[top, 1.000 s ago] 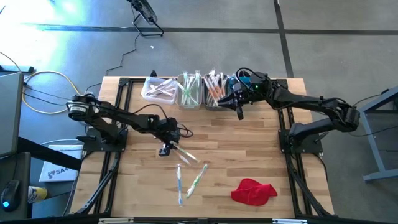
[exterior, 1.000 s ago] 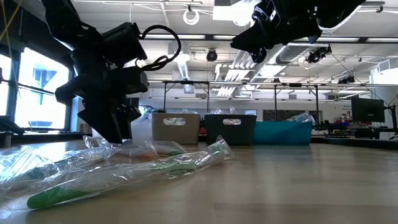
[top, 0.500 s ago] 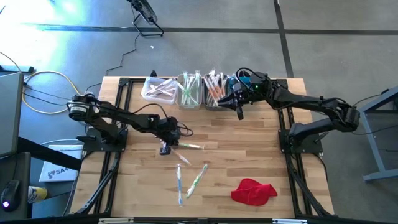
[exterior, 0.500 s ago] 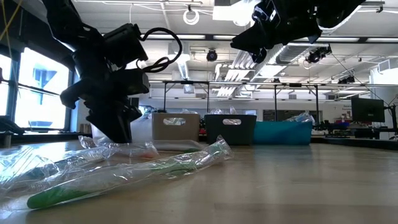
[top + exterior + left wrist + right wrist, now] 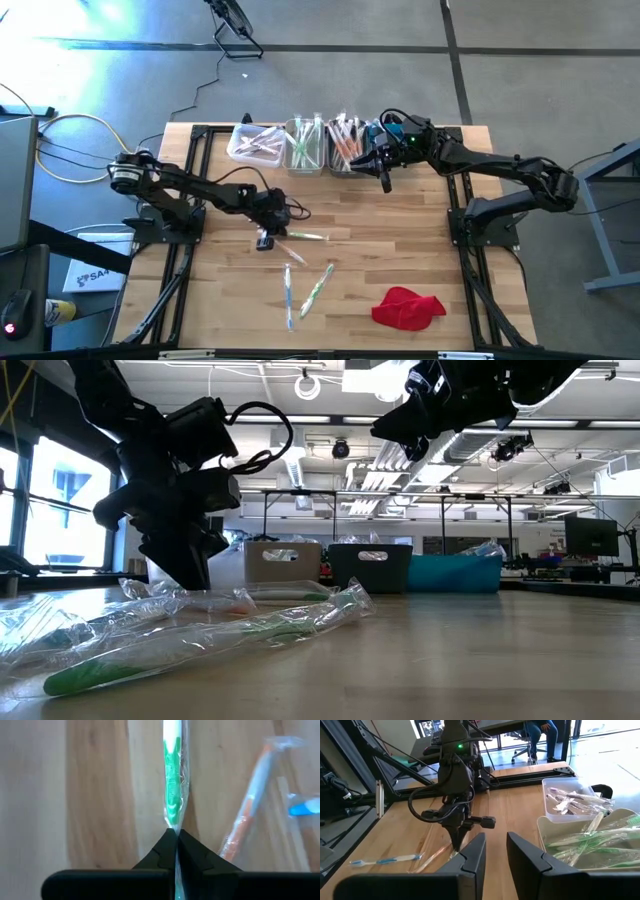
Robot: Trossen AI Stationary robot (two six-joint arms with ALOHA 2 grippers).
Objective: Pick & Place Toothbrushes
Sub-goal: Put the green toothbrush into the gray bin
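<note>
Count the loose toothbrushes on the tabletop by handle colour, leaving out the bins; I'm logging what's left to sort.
Green: 2, the pinched green toothbrush in the left gripper and the free green toothbrush
Orange: 1, the orange toothbrush
Blue: 1, the blue toothbrush
Total: 4

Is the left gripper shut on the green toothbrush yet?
Shut. In the left wrist view the left gripper has its fingers pressed together, pinching the clear wrapper at the end of the green toothbrush, which lies flat on the table.
</note>
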